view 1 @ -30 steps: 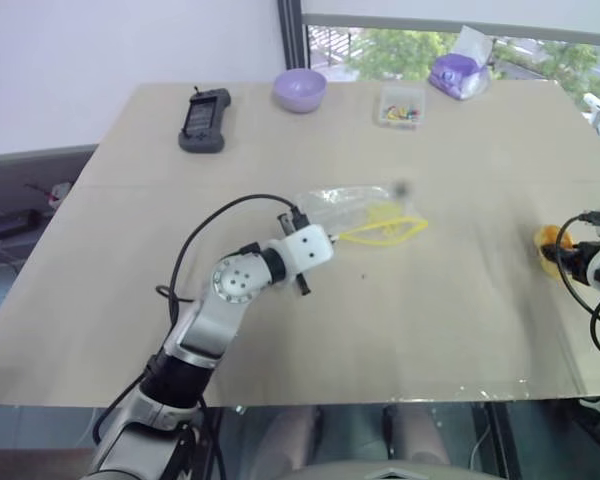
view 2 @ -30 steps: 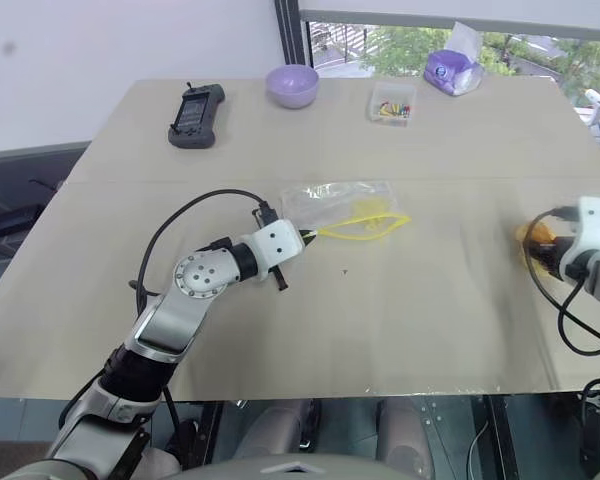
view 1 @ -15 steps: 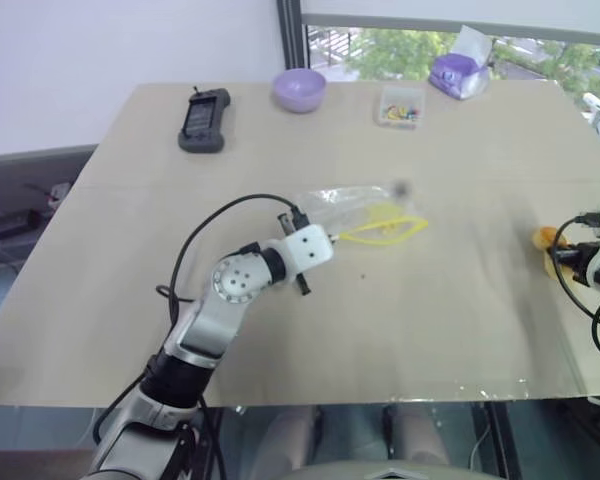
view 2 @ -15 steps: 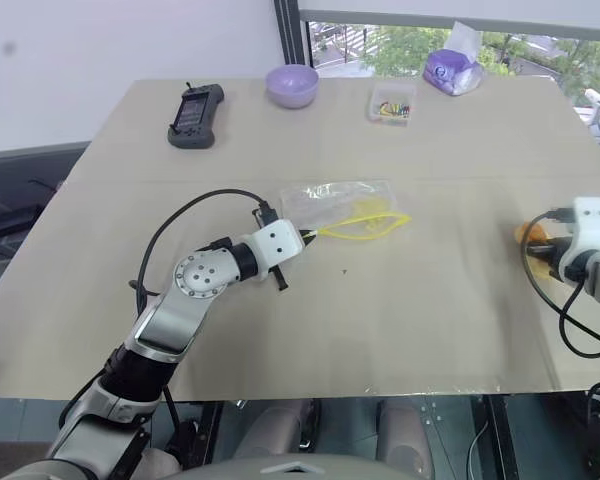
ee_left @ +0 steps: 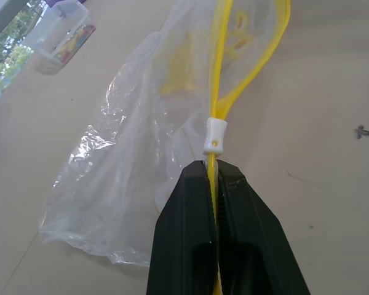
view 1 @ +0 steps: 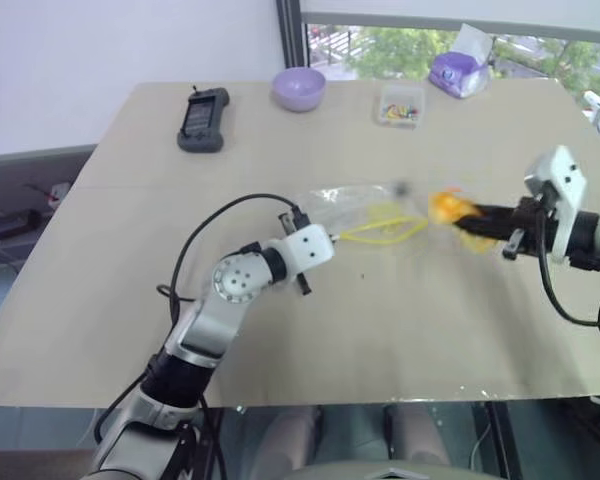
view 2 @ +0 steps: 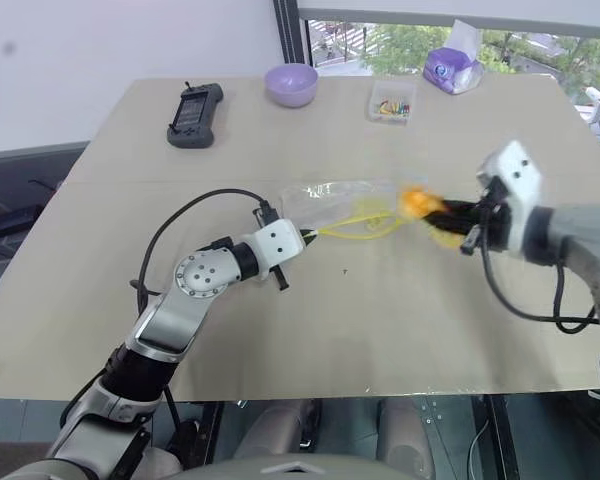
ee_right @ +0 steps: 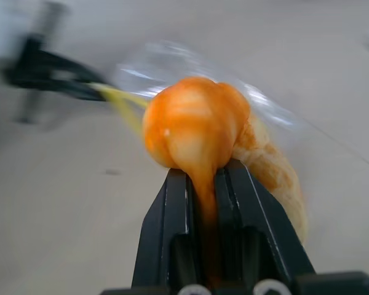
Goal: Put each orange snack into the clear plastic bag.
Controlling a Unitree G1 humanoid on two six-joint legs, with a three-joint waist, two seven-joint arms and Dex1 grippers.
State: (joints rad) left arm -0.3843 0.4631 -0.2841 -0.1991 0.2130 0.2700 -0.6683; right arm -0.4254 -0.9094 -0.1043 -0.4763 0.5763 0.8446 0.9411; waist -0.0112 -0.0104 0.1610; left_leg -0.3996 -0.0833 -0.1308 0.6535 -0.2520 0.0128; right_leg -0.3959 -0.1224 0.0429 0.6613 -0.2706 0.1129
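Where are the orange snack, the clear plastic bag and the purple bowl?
orange snack [ee_right: 197, 132]: right wrist view, its bulging front.
clear plastic bag [ee_left: 126, 166]: left wrist view, its crinkled side.
purple bowl [view 1: 299, 90]: left eye view, its inside.

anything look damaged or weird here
Yes: the orange snack is squashed out of shape, a thin strip of it pinched between the right gripper fingers. It hangs above the table, beside the clear plastic bag.
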